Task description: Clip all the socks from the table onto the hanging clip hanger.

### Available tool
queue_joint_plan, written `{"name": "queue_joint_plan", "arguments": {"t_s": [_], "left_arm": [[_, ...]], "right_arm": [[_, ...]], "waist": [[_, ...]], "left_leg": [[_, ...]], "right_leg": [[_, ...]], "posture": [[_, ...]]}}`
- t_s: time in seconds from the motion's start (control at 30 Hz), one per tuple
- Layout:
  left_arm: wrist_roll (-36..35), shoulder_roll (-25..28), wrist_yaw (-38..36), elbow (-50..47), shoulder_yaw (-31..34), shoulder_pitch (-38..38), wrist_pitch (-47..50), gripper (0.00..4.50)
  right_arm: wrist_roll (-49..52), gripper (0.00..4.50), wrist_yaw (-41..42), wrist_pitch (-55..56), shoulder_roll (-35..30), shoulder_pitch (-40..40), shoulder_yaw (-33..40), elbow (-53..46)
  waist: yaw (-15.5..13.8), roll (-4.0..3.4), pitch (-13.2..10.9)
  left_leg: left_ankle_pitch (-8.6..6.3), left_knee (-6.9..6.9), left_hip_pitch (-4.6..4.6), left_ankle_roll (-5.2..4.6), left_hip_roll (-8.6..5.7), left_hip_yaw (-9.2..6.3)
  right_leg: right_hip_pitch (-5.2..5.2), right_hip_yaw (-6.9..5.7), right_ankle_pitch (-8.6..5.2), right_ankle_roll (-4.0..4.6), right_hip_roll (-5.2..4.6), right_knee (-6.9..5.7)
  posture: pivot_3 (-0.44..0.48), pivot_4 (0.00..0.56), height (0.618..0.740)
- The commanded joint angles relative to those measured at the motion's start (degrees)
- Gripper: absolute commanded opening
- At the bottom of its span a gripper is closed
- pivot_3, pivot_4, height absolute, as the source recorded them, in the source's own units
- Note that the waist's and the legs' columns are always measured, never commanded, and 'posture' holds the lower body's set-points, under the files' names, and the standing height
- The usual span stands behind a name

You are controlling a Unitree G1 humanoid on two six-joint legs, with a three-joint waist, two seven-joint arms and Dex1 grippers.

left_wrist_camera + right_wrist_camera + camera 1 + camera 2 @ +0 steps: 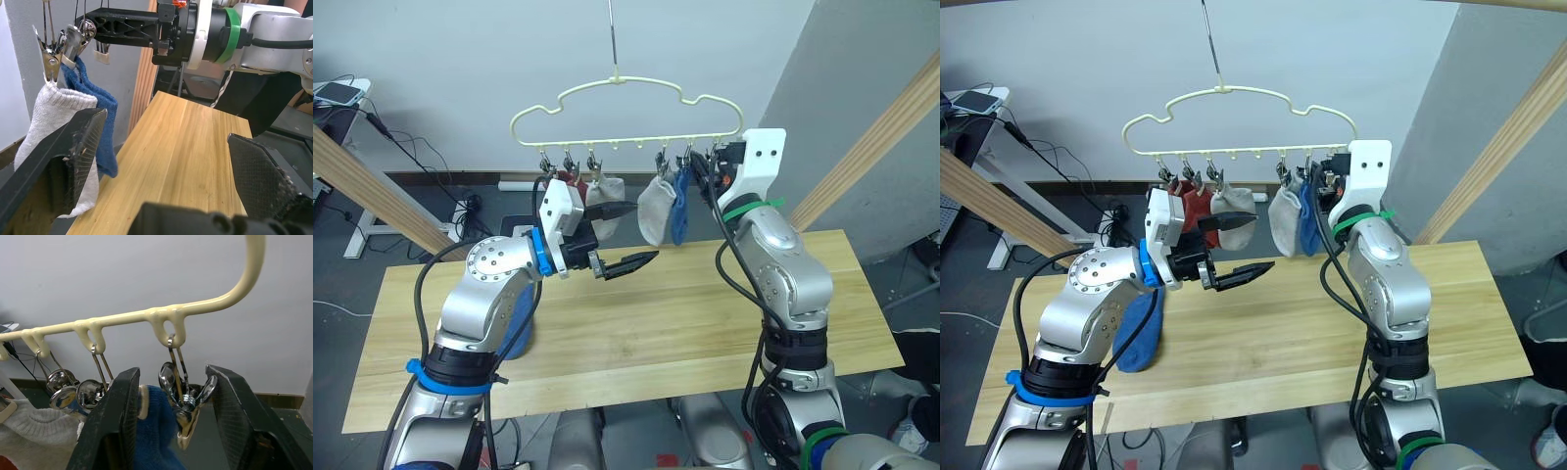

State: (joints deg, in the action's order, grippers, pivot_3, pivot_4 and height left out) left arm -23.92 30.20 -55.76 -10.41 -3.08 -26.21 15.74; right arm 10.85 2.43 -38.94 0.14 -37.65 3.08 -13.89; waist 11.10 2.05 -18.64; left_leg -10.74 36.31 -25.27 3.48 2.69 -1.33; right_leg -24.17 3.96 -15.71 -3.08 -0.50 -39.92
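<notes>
A plain pale grey-white wall (460,69) spans the back from ten to one o'clock. At two o'clock a darker grey wall panel (862,88) angles forward. Square pale wooden beams slant in from both sides: one at nine o'clock (372,196), another at three o'clock (876,137). The dark grey floor (352,284) shows at nine o'clock, strewn with loose black cables (431,157) near the skirting. At ten o'clock stands a white desk leg (362,230), with a phone-like device (337,93) lying on the desk edge above. Light is even and soft.
</notes>
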Motion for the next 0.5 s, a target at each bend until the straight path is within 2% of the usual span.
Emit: {"name": "queue_joint_plan", "arguments": {"t_s": [0.03, 0.33, 0.43, 0.5], "left_arm": [[0.03, 0.16, -0.28, -1.01, 0.35, -0.33, -1.24, 4.50], [0.15, 0.17, -0.30, -0.97, 0.33, -0.35, -1.30, 4.50], [0.18, 0.11, -0.34, -0.85, 0.25, -0.43, -1.32, 4.50], [0.22, 0.07, -0.35, -0.81, 0.18, -0.47, -1.34, 4.50]], "right_arm": [[0.66, 2.21, 0.36, 2.23, 0.63, -1.87, -0.57, -0.28], [0.31, 2.21, -0.16, 2.86, 0.99, -1.70, -0.71, -0.07], [0.07, 1.64, -0.27, 2.66, 0.75, -1.30, -0.82, -0.59], [0.01, 1.64, -0.28, 2.59, 0.70, -1.19, -0.88, -0.76]], "waist": [[0.00, 0.00, 0.00], [-0.01, 0.00, 0.01], [-0.01, 0.00, 0.01], [-0.01, 0.00, 0.01]], "left_leg": [[0.00, 0.01, 0.00, 0.00, 0.00, -0.01], [0.00, 0.01, 0.00, 0.00, 0.00, -0.01], [0.00, 0.01, 0.00, 0.00, 0.00, -0.01], [0.00, 0.01, 0.00, 0.00, 0.00, -0.01]], "right_leg": [[0.00, 0.00, 0.00, 0.00, 0.00, 0.00], [0.00, 0.00, 0.00, 0.00, 0.00, -0.01], [0.00, -0.01, 0.00, 0.00, 0.00, -0.01], [0.00, -0.01, 0.00, 0.00, 0.00, -0.02]], "posture": [[-0.253, 0.245, 0.732], [-0.254, 0.245, 0.732], [-0.254, 0.245, 0.732], [-0.254, 0.245, 0.732]]}}
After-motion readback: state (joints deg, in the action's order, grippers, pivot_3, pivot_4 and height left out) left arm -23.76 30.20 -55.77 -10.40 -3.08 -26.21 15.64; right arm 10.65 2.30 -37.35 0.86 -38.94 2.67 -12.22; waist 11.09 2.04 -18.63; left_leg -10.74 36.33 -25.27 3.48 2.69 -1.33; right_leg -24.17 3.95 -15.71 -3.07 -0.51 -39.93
